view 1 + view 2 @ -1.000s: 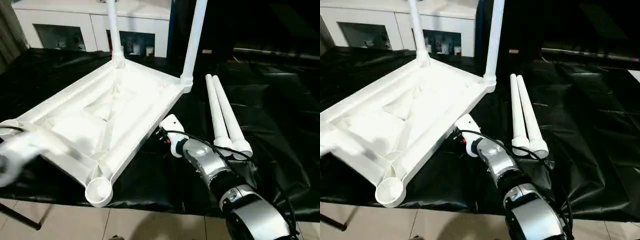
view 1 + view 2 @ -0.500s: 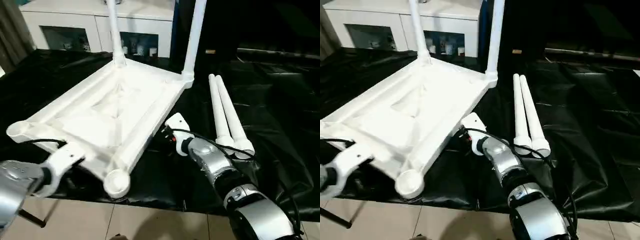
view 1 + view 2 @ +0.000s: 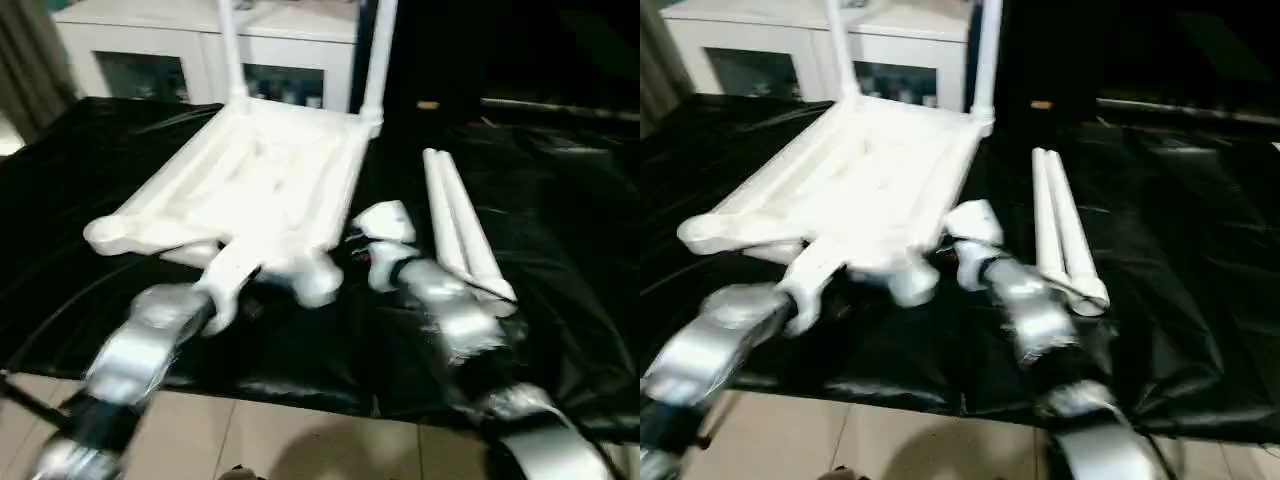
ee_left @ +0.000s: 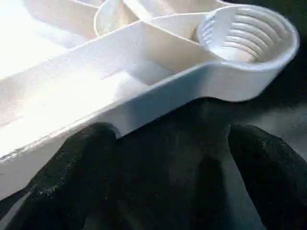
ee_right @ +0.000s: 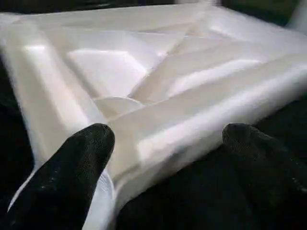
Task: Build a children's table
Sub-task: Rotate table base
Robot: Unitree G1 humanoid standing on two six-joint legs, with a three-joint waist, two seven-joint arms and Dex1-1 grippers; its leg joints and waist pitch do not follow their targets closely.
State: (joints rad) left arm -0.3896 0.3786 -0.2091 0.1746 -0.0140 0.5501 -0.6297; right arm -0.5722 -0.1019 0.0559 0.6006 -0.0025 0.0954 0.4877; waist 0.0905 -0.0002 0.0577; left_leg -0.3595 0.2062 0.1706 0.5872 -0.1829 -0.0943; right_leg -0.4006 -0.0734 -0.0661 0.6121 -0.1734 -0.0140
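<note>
Tabletop (image 3: 265,185): upside down on black sheet, long axis running away from robot; 2 legs up at far corners.
Spare legs (image 3: 458,225): flat, just right of tabletop, parallel w/ it.
Left gripper (image 4: 158,143): fingers apart, at near edge.
Right gripper (image 5: 163,148): fingers apart, nearer spare legs.

The tabletop (image 3: 262,190) with its ribbed underside and the two loose legs (image 3: 460,222) are plain white against the glossy black surface (image 3: 560,260), the forearms silver, the left end effector's (image 4: 168,158) fingers (image 4: 86,163) matte black.
</note>
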